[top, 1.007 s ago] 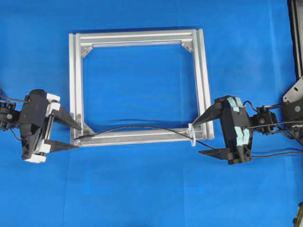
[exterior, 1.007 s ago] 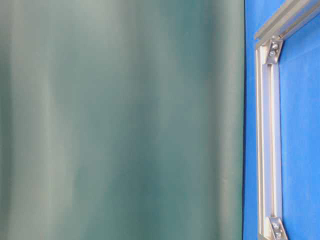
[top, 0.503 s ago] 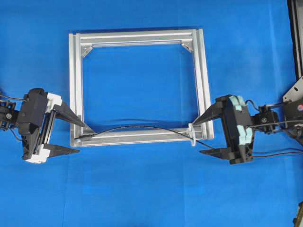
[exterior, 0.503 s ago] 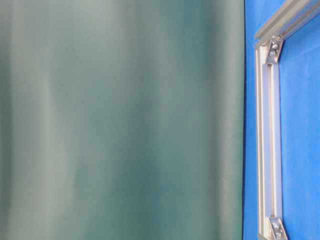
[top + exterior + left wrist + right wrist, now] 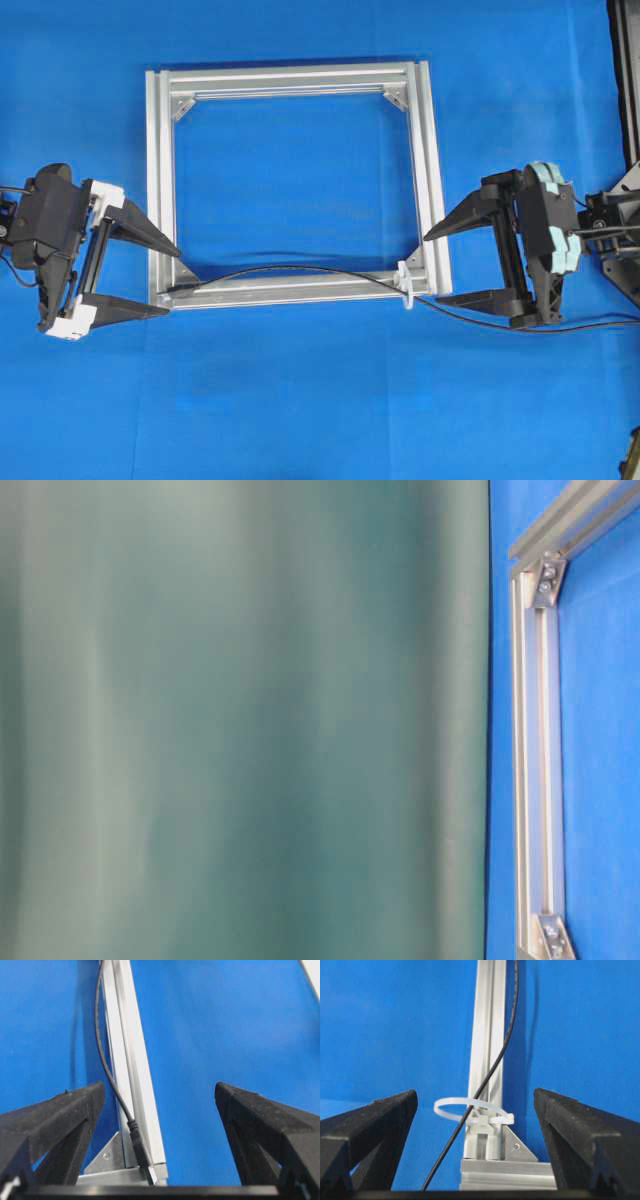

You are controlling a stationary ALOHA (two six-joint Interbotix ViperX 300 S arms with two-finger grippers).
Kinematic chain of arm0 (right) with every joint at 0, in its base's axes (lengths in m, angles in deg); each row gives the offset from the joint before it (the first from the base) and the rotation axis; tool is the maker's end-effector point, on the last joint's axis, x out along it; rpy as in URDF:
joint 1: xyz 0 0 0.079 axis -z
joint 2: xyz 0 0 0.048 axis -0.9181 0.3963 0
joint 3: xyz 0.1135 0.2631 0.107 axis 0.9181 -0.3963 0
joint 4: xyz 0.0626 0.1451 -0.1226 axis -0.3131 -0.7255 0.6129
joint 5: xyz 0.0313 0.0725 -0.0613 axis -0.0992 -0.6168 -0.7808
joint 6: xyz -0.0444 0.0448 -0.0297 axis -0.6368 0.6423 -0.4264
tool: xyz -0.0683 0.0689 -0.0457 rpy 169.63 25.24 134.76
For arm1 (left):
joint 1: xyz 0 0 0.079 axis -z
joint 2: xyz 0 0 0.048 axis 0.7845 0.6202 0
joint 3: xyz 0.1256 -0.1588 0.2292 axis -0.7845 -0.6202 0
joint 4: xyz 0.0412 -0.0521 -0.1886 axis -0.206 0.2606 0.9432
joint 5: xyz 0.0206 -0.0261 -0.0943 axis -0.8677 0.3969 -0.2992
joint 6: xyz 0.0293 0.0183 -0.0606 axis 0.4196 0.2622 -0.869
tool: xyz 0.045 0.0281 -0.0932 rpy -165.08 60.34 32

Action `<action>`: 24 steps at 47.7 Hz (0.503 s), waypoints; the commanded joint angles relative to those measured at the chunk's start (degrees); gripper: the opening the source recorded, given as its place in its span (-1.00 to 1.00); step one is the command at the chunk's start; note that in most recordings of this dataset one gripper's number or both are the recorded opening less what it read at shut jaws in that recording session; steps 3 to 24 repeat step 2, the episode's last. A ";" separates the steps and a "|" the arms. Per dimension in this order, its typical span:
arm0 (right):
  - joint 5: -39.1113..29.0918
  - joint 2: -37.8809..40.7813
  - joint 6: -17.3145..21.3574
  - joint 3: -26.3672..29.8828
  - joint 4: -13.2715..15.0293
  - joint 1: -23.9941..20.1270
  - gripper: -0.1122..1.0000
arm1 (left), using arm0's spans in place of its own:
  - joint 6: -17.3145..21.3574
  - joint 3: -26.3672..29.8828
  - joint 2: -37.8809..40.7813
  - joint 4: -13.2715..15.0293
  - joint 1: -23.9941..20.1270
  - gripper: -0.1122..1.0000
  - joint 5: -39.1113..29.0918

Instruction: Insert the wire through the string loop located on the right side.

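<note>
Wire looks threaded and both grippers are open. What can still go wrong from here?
1. The wire passes through the string loop with nothing holding it; any drag on its long tail toward the right gripper might slide it back out.
2. The plug tip lies loose on the frame corner between the open fingers of the left gripper; a finger brushing it could shift the wire.
</note>
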 commanded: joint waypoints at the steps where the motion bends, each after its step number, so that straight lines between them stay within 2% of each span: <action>1: 0.18 -0.26 -0.09 0.79 0.09 0.09 0.76 | 0.18 0.97 -0.53 -0.18 -0.26 0.79 0.18; 24: 0.18 -0.18 -0.09 0.79 0.18 0.09 0.76 | 0.18 0.88 -0.44 -0.18 -0.26 0.79 0.18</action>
